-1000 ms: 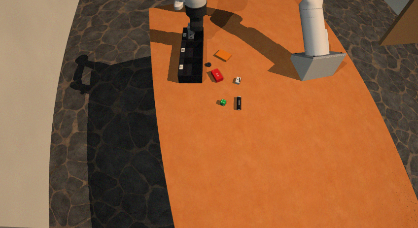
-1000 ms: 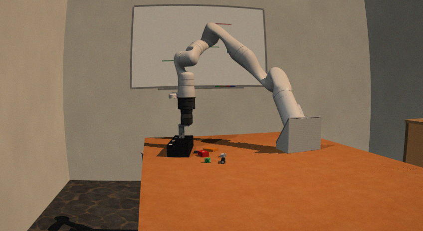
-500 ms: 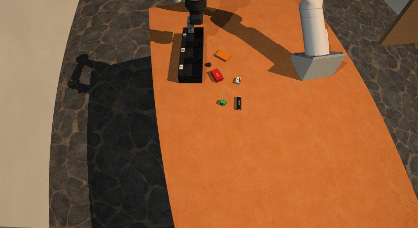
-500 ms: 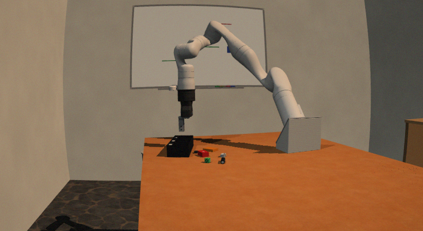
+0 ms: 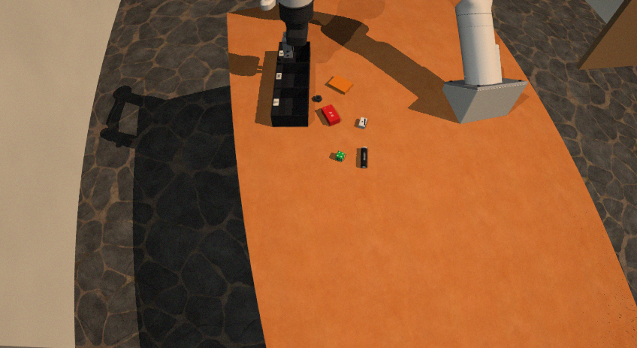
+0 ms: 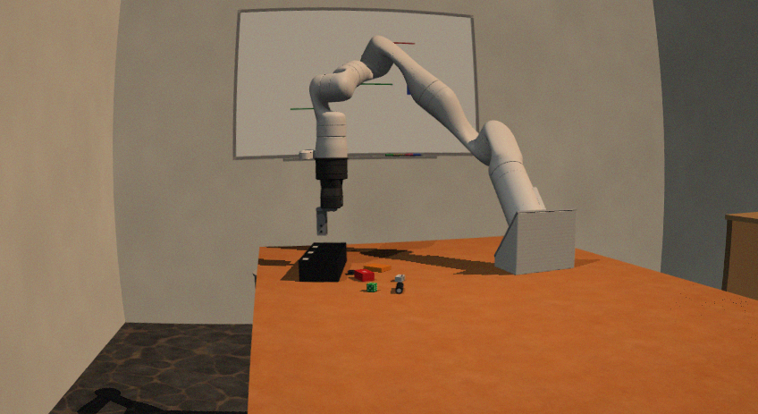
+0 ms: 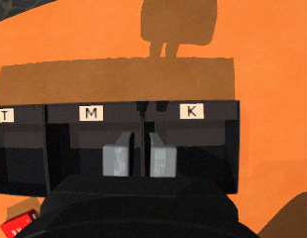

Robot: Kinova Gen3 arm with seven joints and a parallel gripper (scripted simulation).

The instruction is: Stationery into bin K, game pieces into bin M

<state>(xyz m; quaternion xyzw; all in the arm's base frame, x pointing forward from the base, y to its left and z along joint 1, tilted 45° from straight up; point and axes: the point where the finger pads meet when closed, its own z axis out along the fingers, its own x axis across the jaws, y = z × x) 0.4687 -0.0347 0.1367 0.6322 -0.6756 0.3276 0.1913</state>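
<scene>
Wrist view: the pincer (image 5: 288, 55) (image 6: 322, 232) (image 7: 140, 148) hovers — slightly open, gripping nothing — above black bins M (image 5: 308, 74) (image 6: 319, 256) (image 7: 69, 105) and K (image 5: 308, 52) (image 6: 332, 244) (image 7: 220, 105). Green die (image 5: 339, 155) (image 6: 371, 287) sits on the counter (image 5: 402, 233) (image 6: 478, 346) (image 7: 277, 59).

It looks like an office or classroom: a whiteboard (image 6: 276, 54) with markers on its tray (image 6: 361, 157) hangs on the wall behind the gripper (image 5: 288, 53) (image 6: 322, 233) (image 7: 140, 161). Stone-patterned flooring (image 5: 187, 255) (image 6: 159, 357) lies below it.

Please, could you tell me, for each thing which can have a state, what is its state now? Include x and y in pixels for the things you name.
end effector (image 5: 287, 56) (image 6: 322, 233) (image 7: 140, 148): partly open, holding nothing visible
bin K (image 5: 281, 52) (image 6: 315, 246) (image 7: 191, 111): upright, open-topped
bin M (image 5: 278, 76) (image 6: 311, 252) (image 7: 91, 113): upright, open-topped
bin T (image 5: 276, 101) (image 6: 306, 258) (image 7: 5, 115): upright, open-topped
black cylinder (image 5: 363, 157) (image 6: 399, 288): lying on its side
red battery (image 5: 330, 115) (image 6: 364, 274) (image 7: 17, 226): lying flat
orange block (image 5: 340, 84) (image 6: 377, 268): lying flat
green die (image 5: 339, 155) (image 6: 371, 286): resting on one face
</scene>
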